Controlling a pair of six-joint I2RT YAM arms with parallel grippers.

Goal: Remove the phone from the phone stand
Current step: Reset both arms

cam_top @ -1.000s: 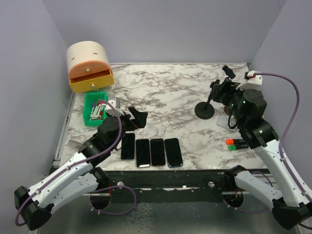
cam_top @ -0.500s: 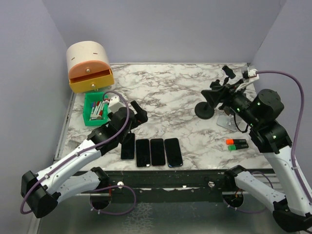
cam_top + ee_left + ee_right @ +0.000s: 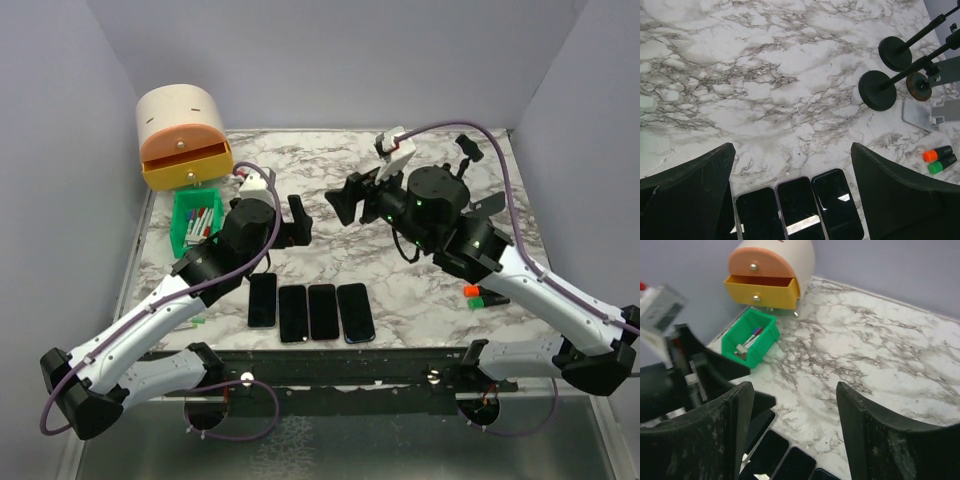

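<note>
Left wrist view: left tool (image 3: 790, 150) and right tool (image 3: 794, 390) both released, empty. Seemingly no phone on grey metal phone stand (image 3: 918, 116); four black phones (image 3: 800, 210) lie flat left of it, left arm nearer.

Four phones (image 3: 322, 311) flat in a row

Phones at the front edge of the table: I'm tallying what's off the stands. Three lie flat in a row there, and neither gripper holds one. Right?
Not quite. The top external view shows four phones in that row, not three. The rest holds: they lie flat at the front edge, and neither the left gripper nor the right gripper holds one.
</note>
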